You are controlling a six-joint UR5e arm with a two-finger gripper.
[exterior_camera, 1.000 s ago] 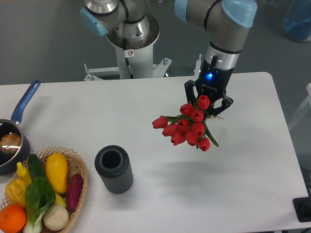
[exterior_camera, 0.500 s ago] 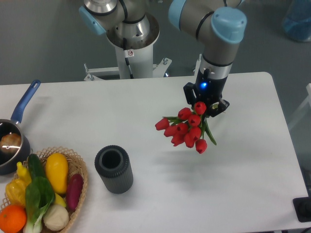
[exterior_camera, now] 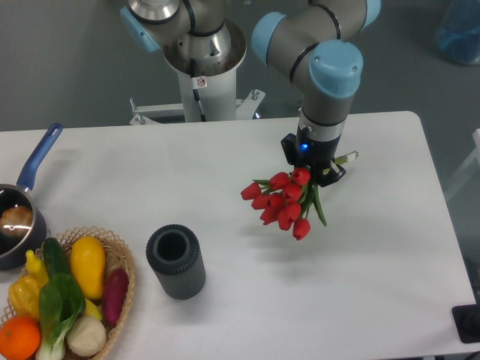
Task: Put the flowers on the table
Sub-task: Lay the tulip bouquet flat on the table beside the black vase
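Red flowers (exterior_camera: pixel 281 205) hang from the pincer (exterior_camera: pixel 313 171) — no legible writing.

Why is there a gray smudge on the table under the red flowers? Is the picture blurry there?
Fixed camera view: the smudge is a soft shadow; the flowers hang from the gripper above the table, and a faint shadow on the bare white below them suggests soft light from above. The picture is sharp there. The dark cup casts a pale shadow too.
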